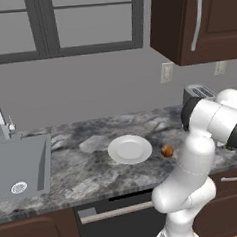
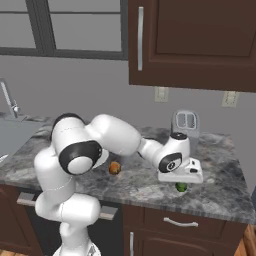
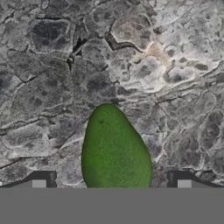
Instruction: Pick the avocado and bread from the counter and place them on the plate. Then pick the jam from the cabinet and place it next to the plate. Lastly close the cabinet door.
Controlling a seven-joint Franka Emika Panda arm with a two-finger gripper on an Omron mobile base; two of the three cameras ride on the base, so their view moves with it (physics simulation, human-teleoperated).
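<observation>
Avocado [image 3: 114, 148], a smooth green pear-shaped fruit in the hand view, lies on the grey-and-white marbled stone counter [image 3: 52, 70] directly under the hand, its narrow end pointing away from the fingers. The two-finger gripper [image 3: 111, 186] hangs just above it with its jaws spread wide, one dark fingertip [image 3: 41, 180] to each side of the fruit and neither touching it. From the right base view the same fruit shows as just a small dark-green ball [image 2: 181, 187] peeking out beneath the white hand [image 2: 181, 181], near the counter's front edge.

That view also shows the small brown-orange chunk of bread [image 2: 114, 168] lying on the stone well off to the hand's side, close to the arm's shoulder, and a silver toaster [image 2: 185, 123] against the wall beyond the hand.

The left base view adds the round, plain white shallow plate [image 1: 129, 150], with the bread [image 1: 166, 150] just beside it but apart from its rim, and a grey sink [image 1: 21, 165] farther away still. Overhead, the dark brown wooden wall cabinet [image 2: 200, 45] has its panelled door [image 2: 142, 42], with a long silver bar handle [image 2: 140, 38], standing closed.
</observation>
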